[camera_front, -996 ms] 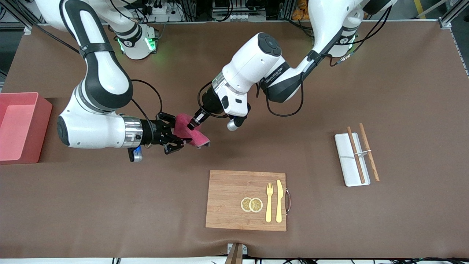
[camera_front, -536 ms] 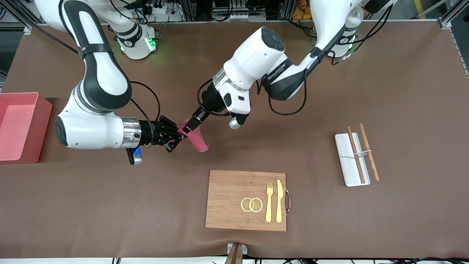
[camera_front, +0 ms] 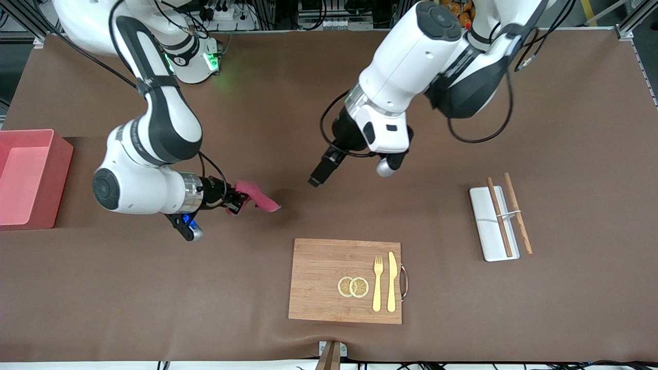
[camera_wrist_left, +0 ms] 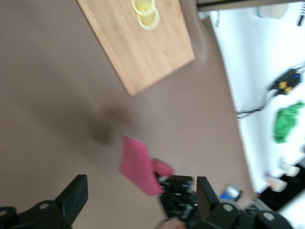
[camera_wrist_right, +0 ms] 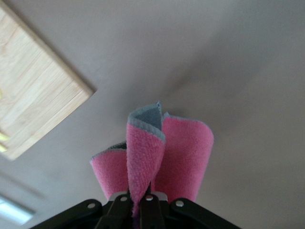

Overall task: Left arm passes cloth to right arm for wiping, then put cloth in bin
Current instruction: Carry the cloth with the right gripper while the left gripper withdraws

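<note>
Right gripper (camera_front: 237,201): jaws clamped tight on one end of the cloth (camera_front: 255,197), a small magenta-pink terry towel that hangs folded from the fingertips above the bare brown table (camera_front: 154,288); in the right wrist view the cloth (camera_wrist_right: 157,157) shows a pale grey-blue hem and droops in two or three loose folds out of the black fingers (camera_wrist_right: 125,204). Left gripper (camera_front: 320,173): jaws spread wide with nothing between them, held in the air over bare table, at roughly 2 o'clock from the cloth and clearly apart from it; in the left wrist view its two black fingers (camera_wrist_left: 75,193) frame the right gripper (camera_wrist_left: 177,196) and the cloth (camera_wrist_left: 137,164) farther off. Bamboo cutting board (camera_front: 345,280): flat on the table, at about 5 o'clock from the cloth and nearer to the front camera, with a metal handle on the edge toward the left arm's end. On the board: two lemon slices (camera_front: 352,287), touching side by side; a pale yellow fork (camera_front: 378,283) and knife (camera_front: 391,281), parallel and just beside the slices. Bin (camera_front: 28,177): salmon-pink straight-walled box at the right arm's end of the table, at 9 o'clock from the cloth, well apart. White tray (camera_front: 488,226): narrow and flat, toward the left arm's end, at 3 o'clock from the cloth. Wooden chopsticks (camera_front: 506,213): a pair, one lying along the tray, the other just beside it.
</note>
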